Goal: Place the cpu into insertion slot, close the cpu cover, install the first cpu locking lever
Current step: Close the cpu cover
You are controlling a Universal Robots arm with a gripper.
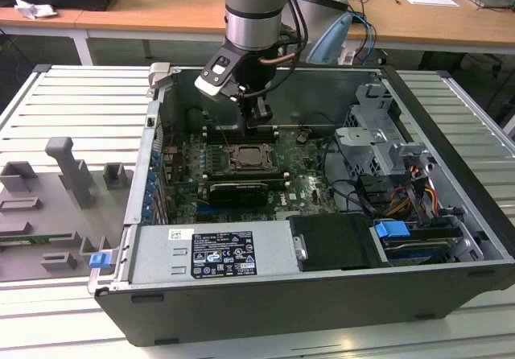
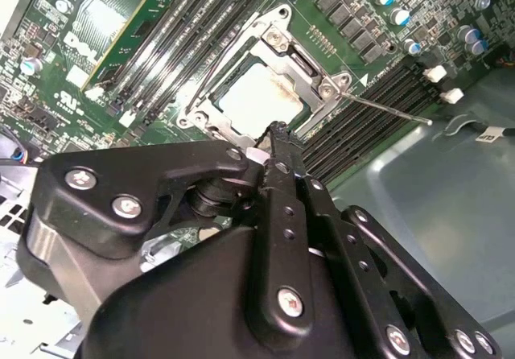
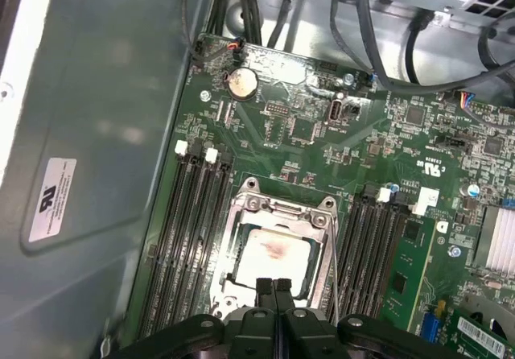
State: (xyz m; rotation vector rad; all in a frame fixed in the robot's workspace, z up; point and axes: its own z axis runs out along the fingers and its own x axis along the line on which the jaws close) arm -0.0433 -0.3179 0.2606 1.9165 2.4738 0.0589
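Nearest the lens in both wrist views we meet the gripper [image 3: 273, 285], matte black metal links studded with bright screw heads; its jaws are pressed together with nothing between them, hanging close over one edge of the cpu cover [image 3: 283, 208]; that cover is a thin silvery frame with a wide square opening, and it seems to us to lie down flat, though the jaws hide part of it; within the opening sits the cpu [image 3: 272, 250], a dull beige-silver square with a faint smudge on top, seated in the middle of the motherboard [image 3: 306, 134]; a thin steel lever [image 2: 386, 108] sticks out sideways from one corner of the cover, over the memory slots [image 3: 193, 214], long black ribbed channels; the board is glossy green, dotted with small chips and a round coin cell [image 3: 241, 82].

From the exterior view we see the open computer case [image 1: 322, 295], dark grey sheet metal, resting on a pale ribbed metal surface [image 1: 72, 93]; grey blocky fixtures [image 1: 68, 166] stand on the exterior view's left; wood-topped desks [image 1: 161, 9] line the room behind.
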